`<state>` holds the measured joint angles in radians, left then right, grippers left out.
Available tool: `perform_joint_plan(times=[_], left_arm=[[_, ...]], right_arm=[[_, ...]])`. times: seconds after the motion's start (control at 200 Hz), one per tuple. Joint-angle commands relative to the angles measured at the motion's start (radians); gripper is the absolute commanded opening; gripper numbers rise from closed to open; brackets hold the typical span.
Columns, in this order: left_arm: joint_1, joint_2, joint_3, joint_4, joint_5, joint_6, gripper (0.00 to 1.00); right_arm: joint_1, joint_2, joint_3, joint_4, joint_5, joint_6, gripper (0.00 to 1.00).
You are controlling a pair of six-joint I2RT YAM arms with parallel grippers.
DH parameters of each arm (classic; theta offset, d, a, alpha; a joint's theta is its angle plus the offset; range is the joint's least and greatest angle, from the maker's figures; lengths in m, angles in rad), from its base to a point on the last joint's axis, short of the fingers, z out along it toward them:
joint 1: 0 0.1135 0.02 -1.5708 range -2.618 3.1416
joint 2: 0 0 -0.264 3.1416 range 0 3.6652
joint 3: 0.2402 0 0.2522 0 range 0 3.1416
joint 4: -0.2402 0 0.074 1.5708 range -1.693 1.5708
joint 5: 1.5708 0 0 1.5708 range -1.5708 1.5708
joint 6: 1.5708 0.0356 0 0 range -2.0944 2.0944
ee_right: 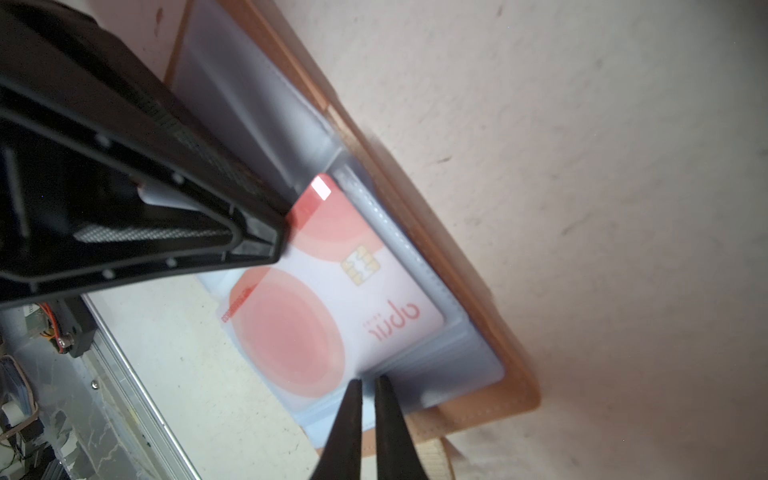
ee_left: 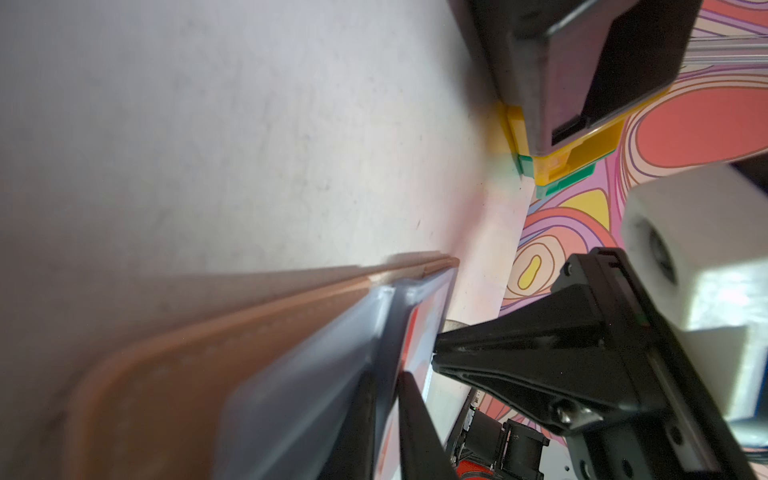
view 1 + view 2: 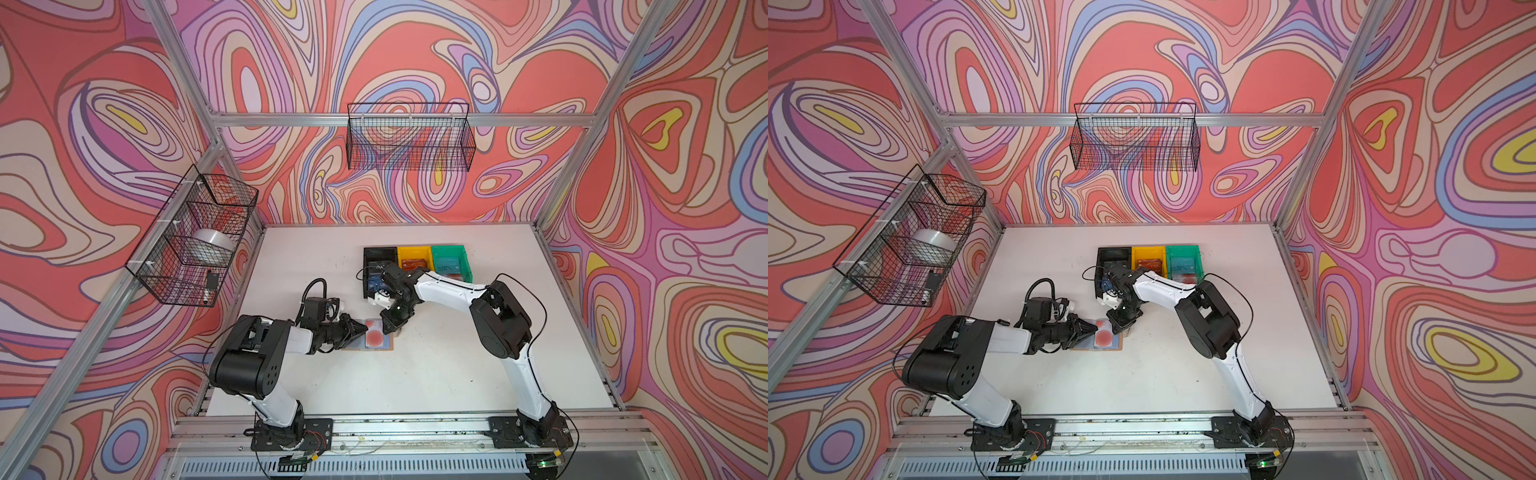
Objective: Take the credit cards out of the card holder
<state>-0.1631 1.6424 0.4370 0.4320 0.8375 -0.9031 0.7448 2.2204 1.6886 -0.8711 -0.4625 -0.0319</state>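
card holder [image 3: 370, 350] [image 1: 436, 232]: tan, opened flat on the white surface [image 3: 457, 353], near the middle and in front of the bins; clear bluish sleeves facing up.
pale card [image 3: 374, 337] [image 1: 316, 316]: red circles and a gold chip, face up on top of the sleeves, inside the holder's outline in both top views; cannot tell whether any part sits inside a sleeve.
left claw [image 3: 365, 328] [image 2: 428, 374]: reaching low over the holder from its left side; jaws drawn nearly together on the middle of the pale card's left long side, one finger on top of it, the card's edge running between the two tips.
right claw [image 3: 392, 330] [image 1: 368, 384]: pointing down at the holder's right side; jaws nearly closed, tips pinching the edge of a clear sleeve just beside the card's right long side.
black bin [image 3: 379, 250]: leftmost of three bins touching in a row at the back of the surface; partly hidden under the right arm.
yellow bin [image 3: 413, 250]: middle of the row, holding a red card [image 3: 1148, 264] marked VIP.
green bin [image 3: 451, 249]: right end of the row, holding a blue card [image 3: 1181, 266] marked VIP.
distance: holder and bins well apart, bare surface between them.
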Motion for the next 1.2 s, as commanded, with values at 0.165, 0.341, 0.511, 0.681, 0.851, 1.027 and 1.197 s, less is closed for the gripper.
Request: perform_joint_plan(times=[0.165, 0.341, 0.511, 0.681, 0.851, 1.027, 1.197], left_arm=[[-0.008, 0.016, -0.009, -0.026, -0.007, 0.016, 0.01], [-0.006, 0.003, -0.011, -0.076, -0.019, 0.045, 0.01], [0.010, -0.008, -0.014, -0.092, -0.015, 0.055, 0.00], [0.044, -0.028, -0.024, -0.103, 0.003, 0.064, 0.00], [0.081, -0.077, -0.025, -0.161, 0.016, 0.091, 0.00], [0.115, -0.156, -0.009, -0.291, 0.001, 0.147, 0.00], [0.139, -0.242, 0.019, -0.468, -0.053, 0.220, 0.00]], right_arm=[[0.004, 0.048, -0.018, 0.000, 0.022, 0.004, 0.12], [0.003, 0.052, -0.024, -0.004, 0.027, 0.004, 0.12], [0.003, 0.056, -0.027, -0.008, 0.028, 0.001, 0.13], [0.002, 0.056, -0.026, -0.010, 0.033, 0.000, 0.13], [0.003, 0.058, -0.024, -0.018, 0.038, -0.002, 0.14], [0.003, 0.061, -0.022, -0.022, 0.037, -0.005, 0.14], [0.003, 0.049, -0.023, -0.021, 0.035, -0.007, 0.15]])
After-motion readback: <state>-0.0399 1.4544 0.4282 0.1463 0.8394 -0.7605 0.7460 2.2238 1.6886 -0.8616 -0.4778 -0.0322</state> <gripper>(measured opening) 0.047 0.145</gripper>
